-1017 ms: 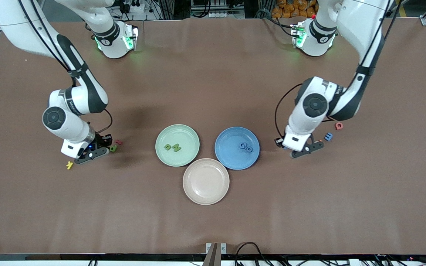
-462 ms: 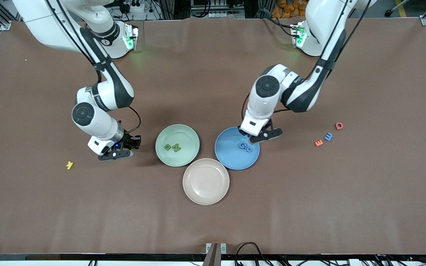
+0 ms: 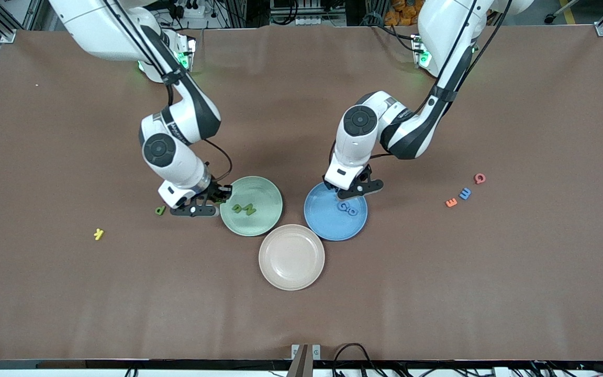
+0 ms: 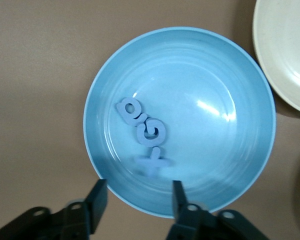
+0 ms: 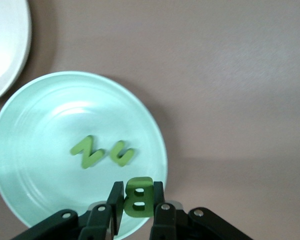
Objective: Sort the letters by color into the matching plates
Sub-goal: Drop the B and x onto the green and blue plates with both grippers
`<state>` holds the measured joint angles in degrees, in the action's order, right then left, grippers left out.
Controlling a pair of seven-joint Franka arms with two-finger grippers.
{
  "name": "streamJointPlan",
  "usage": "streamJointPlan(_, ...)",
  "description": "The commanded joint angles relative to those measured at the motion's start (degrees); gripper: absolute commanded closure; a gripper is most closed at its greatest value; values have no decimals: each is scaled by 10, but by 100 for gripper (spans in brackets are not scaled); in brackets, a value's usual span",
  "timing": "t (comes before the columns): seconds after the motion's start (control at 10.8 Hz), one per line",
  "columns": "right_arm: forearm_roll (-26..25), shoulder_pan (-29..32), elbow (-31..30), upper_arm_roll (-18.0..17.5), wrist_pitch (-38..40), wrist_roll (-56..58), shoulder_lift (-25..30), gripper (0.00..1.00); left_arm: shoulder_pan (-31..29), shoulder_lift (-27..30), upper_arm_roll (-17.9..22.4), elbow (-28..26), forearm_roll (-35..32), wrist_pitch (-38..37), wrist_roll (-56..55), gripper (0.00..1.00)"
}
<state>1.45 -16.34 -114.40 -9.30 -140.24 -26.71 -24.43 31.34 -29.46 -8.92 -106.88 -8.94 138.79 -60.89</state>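
My right gripper (image 3: 216,201) hangs over the pale green plate's (image 3: 266,224) rim, at the side toward the right arm's end, shut on a green letter B (image 5: 138,203). Two green letters (image 5: 87,151) lie in that plate (image 5: 40,130). Another green letter (image 3: 160,210) lies on the table beside my right gripper. My left gripper (image 4: 137,205) is open over the blue plate's (image 4: 215,150) edge with nothing between its fingers (image 4: 97,200). Three blue letters (image 4: 150,132) lie in the blue plate (image 3: 327,222), one of them blurred (image 4: 152,162). A blue letter (image 3: 465,193) rests toward the left arm's end.
A beige plate (image 3: 291,256) sits nearer the front camera, touching between the two coloured plates. A yellow letter (image 3: 99,234) lies toward the right arm's end. A red letter (image 3: 480,178) and an orange letter (image 3: 451,202) flank the loose blue one.
Both arms swung in from the table's ends to the plates. The left gripper opened over the blue plate and a blue letter dropped in. The right gripper carried the green B to the green plate.
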Motion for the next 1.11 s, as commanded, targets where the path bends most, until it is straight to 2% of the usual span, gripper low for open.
streamJointPlan(0.0, 9, -35, 25, 2, 8, -75, -15, 83, -7, -2, 5, -3, -14, -8, 44, 0)
streamJointPlan(0.28, 9, -56, 43, 2, 8, -122, -28, 81, -43, 12, 6, -24, -15, -8, 110, 0)
streamJointPlan(0.46, 9, -59, 43, 2, 8, -148, -29, 44, -76, 23, 4, -34, -15, -8, 158, 0)
streamJointPlan(0.55, 9, -64, 43, 2, 8, -173, -31, 0, -92, 30, 5, -42, -15, -8, 186, 0)
streamJointPlan(1.02, 1, -44, 42, 15, 23, -170, -28, 0, -187, 75, 3, -99, -16, -7, 388, 0)
